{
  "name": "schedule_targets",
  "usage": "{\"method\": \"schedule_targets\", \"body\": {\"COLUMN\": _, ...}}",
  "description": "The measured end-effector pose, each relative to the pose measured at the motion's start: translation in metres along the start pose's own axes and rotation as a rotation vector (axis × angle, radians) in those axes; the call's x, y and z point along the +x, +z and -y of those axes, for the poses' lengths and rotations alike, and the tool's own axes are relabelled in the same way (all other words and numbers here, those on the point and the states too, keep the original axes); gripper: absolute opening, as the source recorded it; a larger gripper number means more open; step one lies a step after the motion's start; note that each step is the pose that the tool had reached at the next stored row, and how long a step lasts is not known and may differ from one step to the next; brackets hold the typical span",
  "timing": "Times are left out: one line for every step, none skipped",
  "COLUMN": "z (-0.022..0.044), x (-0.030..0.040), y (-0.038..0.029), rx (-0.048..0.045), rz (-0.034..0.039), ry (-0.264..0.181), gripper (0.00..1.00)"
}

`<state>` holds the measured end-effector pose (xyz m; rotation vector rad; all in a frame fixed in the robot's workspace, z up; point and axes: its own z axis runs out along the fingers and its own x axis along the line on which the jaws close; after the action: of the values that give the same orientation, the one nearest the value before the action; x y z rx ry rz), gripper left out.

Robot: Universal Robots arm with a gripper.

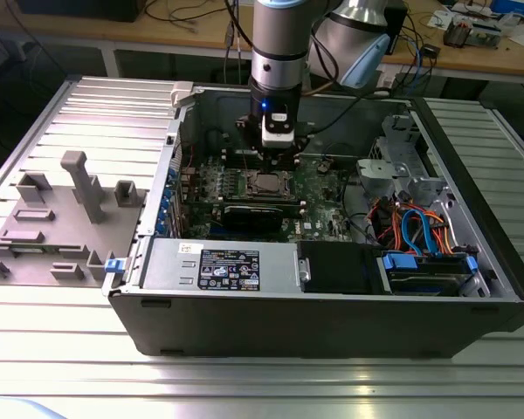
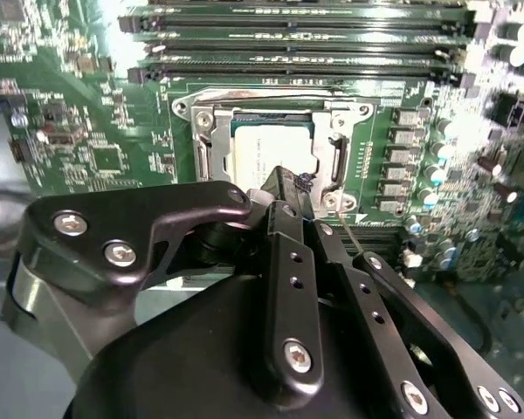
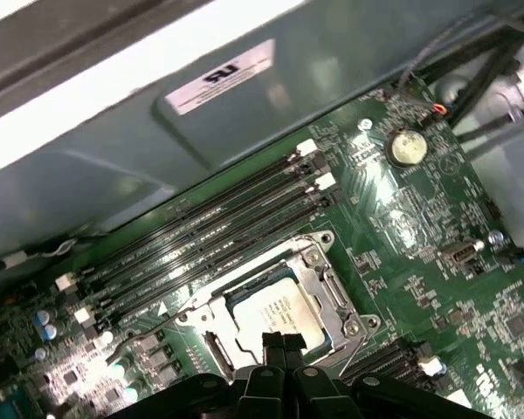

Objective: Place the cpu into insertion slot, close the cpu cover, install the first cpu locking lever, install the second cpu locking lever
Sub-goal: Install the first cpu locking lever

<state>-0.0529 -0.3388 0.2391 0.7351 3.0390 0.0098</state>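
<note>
Inside the open computer case, the cpu (image 2: 262, 153) (image 3: 275, 310) lies flat in the insertion slot (image 2: 201, 144) (image 3: 217, 349) on the green motherboard (image 1: 319, 188). The grey cpu cover (image 2: 336, 153) (image 3: 332, 292) lies down around the chip's pale metal top. A thin wire locking lever (image 3: 354, 353) (image 2: 345, 229) stands off the board beside the socket, and another (image 3: 148, 333) runs along the opposite side. My gripper (image 2: 288, 185) (image 3: 279, 342) (image 1: 272, 166) hangs just above the near edge of the cpu, fingers shut together with nothing between them.
Black memory slots (image 3: 218, 231) (image 2: 297, 39) run along one side of the socket. A long black block (image 1: 258, 214) lies in front of it in the exterior view. Drive cage and coloured cables (image 1: 415, 231) fill the case's right; grey fixtures (image 1: 79, 188) stand outside at the left.
</note>
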Motion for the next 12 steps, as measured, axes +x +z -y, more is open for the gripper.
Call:
{"method": "schedule_targets", "body": {"z": 0.0, "x": 0.0, "y": 0.0, "rx": -0.0004, "rz": -0.0003, "ry": -0.03, "gripper": 0.11}}
{"method": "schedule_targets", "body": {"z": 0.0001, "x": 0.0001, "y": 0.0, "rx": -0.0006, "rz": -0.0004, "ry": -0.045, "gripper": 0.11}}
{"method": "schedule_targets", "body": {"z": 0.0005, "x": 0.0003, "y": 0.0, "rx": -0.0008, "rz": -0.0004, "ry": -0.051, "gripper": 0.11}}
{"method": "schedule_targets", "body": {"z": 0.0013, "x": 0.0005, "y": 0.0, "rx": -0.0011, "rz": -0.0002, "ry": -0.056, "gripper": 0.11}}
{"method": "schedule_targets", "body": {"z": 0.0014, "x": 0.0006, "y": 0.0, "rx": -0.001, "rz": -0.0001, "ry": -0.057, "gripper": 0.11}}
{"method": "schedule_targets", "body": {"z": 0.0014, "x": 0.0007, "y": 0.0, "rx": -0.0011, "rz": 0.0, "ry": -0.057, "gripper": 0.11}}
{"method": "schedule_targets", "body": {"z": 0.0017, "x": 0.0011, "y": 0.0, "rx": -0.0011, "rz": 0.0, "ry": -0.059, "gripper": 0.11}}
{"method": "schedule_targets", "body": {"z": 0.0023, "x": 0.0023, "y": 0.0, "rx": -0.0011, "rz": 0.0, "ry": -0.06, "gripper": 0.11}}
{"method": "schedule_targets", "body": {"z": 0.0035, "x": 0.0043, "y": -0.0001, "rx": -0.0011, "rz": -0.0001, "ry": -0.064, "gripper": 0.11}}
{"method": "schedule_targets", "body": {"z": 0.0045, "x": 0.0063, "y": -0.0001, "rx": -0.0013, "rz": -0.0001, "ry": -0.069, "gripper": 0.11}}
{"method": "schedule_targets", "body": {"z": 0.0047, "x": 0.0068, "y": -0.0001, "rx": -0.0013, "rz": 0.0, "ry": -0.072, "gripper": 0.11}}
{"method": "schedule_targets", "body": {"z": 0.0048, "x": 0.0069, "y": -0.0005, "rx": -0.0012, "rz": 0.0, "ry": -0.077, "gripper": 0.11}}
